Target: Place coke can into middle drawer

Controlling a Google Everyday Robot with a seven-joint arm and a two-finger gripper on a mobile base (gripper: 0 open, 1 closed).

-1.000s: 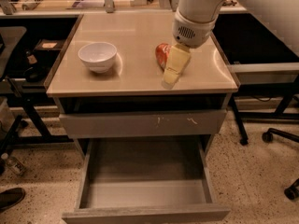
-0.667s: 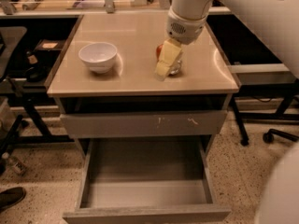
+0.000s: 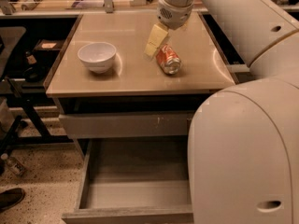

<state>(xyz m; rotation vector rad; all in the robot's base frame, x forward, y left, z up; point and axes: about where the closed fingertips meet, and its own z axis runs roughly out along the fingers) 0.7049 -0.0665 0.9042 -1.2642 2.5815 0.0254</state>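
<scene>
Nearest me, the middle drawer (image 3: 140, 192) stands pulled out, its grey floor showing, below a closed drawer front (image 3: 126, 124). On the tabletop (image 3: 126, 80) above, the coke can (image 3: 168, 59) lies on its side, right of the white bowl (image 3: 97, 56). The gripper (image 3: 152, 46) hangs just beyond the can's left side; it is open.
</scene>
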